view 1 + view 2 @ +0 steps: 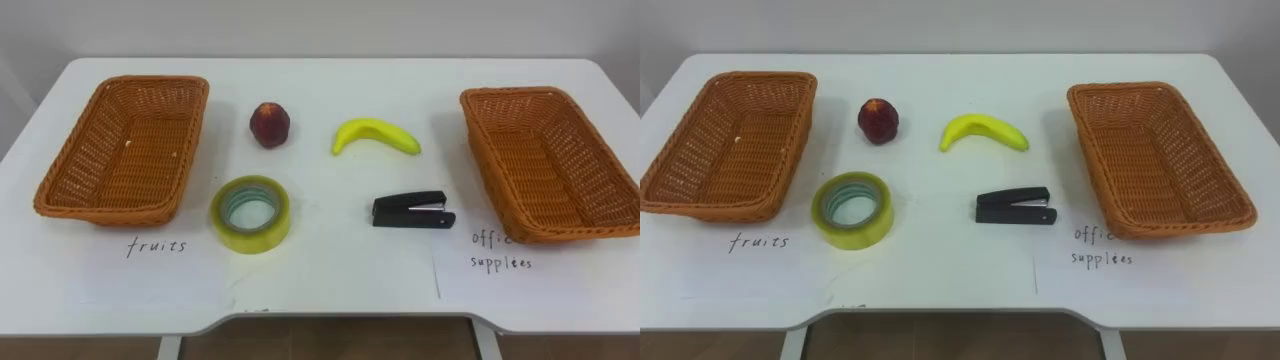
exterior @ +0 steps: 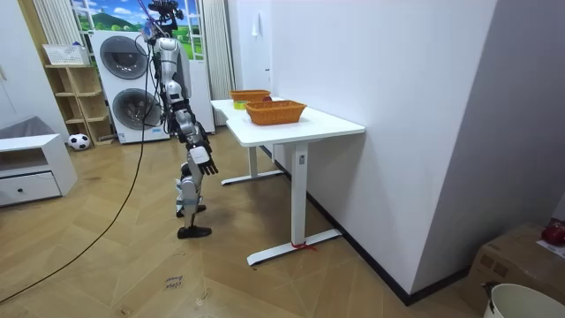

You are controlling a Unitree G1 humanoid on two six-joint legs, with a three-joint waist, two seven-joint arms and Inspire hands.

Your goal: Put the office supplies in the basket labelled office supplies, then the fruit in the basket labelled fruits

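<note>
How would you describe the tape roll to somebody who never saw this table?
On the white table, look near the left wicker basket. In the front row, before the red fruit, lies the tape roll: the only yellowish ring, unlike the black stapler to its right.

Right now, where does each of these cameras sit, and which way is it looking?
Left eye view: on the robot's head, looking down at the white table with left basket, right basket, red fruit, banana, tape roll and stapler.
Right eye view: beside it on the head, same downward look.
Room view: stands off in the room, facing the table's end; the whole robot shows, right robot hand hanging open.
Shared: all see the table and baskets.
</note>
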